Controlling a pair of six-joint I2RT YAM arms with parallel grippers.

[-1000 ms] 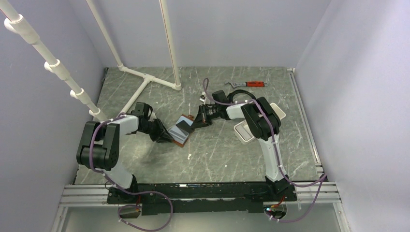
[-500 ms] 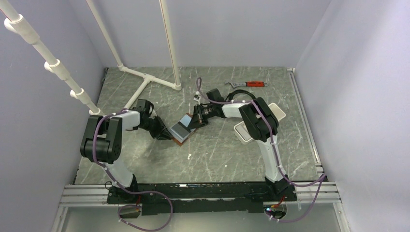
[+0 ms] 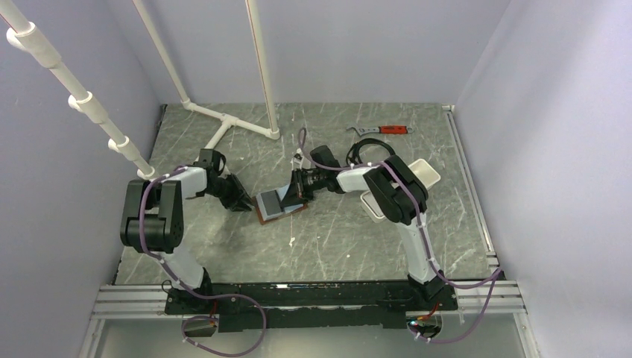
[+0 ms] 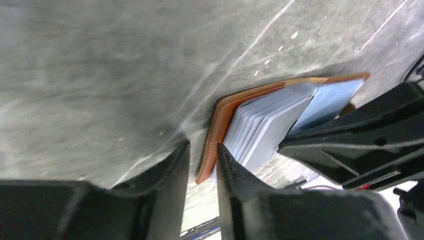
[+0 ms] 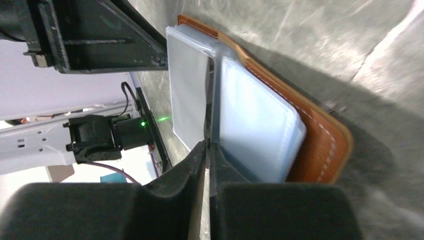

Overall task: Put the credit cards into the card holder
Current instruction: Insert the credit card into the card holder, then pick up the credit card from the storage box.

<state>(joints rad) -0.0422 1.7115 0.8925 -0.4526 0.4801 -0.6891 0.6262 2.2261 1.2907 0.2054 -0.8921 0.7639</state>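
The brown card holder [image 3: 277, 211] lies open on the table, with clear grey-blue sleeves fanned out inside it. It also shows in the left wrist view [image 4: 220, 125] and the right wrist view [image 5: 325, 145]. My right gripper [image 3: 298, 186] [image 5: 207, 145] is shut on a thin dark credit card [image 5: 211, 100]. The card is seen edge-on and stands between two sleeves. My left gripper [image 3: 244, 203] [image 4: 202, 145] sits just left of the holder's corner. Its jaws stand a narrow gap apart and hold nothing.
A white tray [image 3: 422, 170] stands to the right, partly behind the right arm. A red-handled wrench [image 3: 381, 130] lies at the back. A white pipe frame [image 3: 223, 123] stands at the back left. Walls close in the table on three sides.
The card holder went from lifted and tilted to lying flatter. My left gripper let go of it and drew back left. My right gripper followed leftward with the card.
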